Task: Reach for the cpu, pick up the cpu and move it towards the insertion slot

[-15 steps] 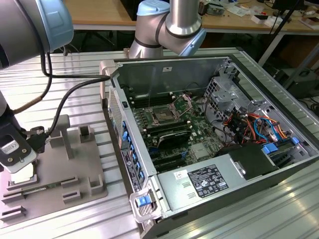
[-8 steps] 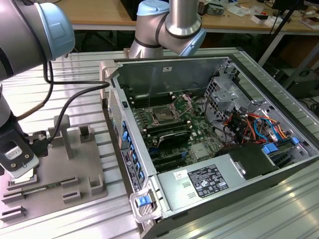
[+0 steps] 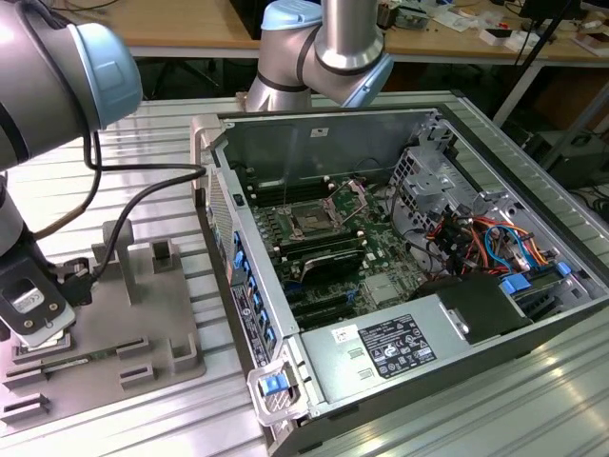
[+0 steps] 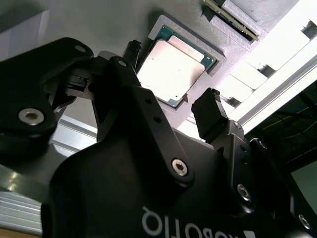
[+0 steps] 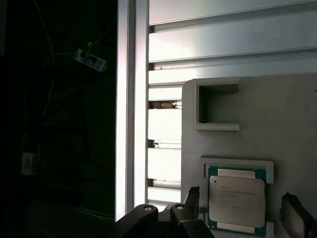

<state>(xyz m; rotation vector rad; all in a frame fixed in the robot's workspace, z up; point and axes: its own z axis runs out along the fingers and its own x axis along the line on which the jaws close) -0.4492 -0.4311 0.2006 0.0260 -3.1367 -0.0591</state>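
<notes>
In the exterior view, your claw sits low over the grey fixture plate on the bench, at the exterior view's left. It is well apart from the insertion slot inside the open computer case.

In the second wrist view, the cpu lies flat in a framed pocket of that plate, silvery lid toward the camera, with a thin green rim around it. It is close to square, so no long axis stands out; its edges run parallel to the pocket's frame. The claw is wide open and holds nothing, one of its fingers on each side of the chip.

In the first wrist view, the cpu sits between the parted fingers, a gap on both sides.
</notes>
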